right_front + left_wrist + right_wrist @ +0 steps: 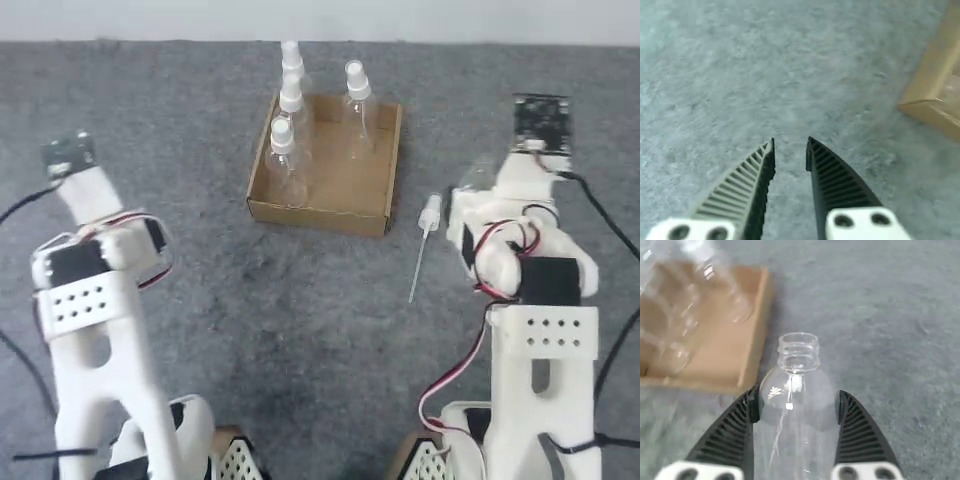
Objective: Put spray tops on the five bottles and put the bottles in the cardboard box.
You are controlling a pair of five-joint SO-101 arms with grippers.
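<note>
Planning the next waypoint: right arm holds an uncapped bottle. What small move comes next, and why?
Probably send the left gripper, open and empty over the carpet, toward the loose spray top lying beside the cardboard box. The right gripper is shut on the fifth bottle, whose neck is bare; the four bottles in the box carry tops.
</note>
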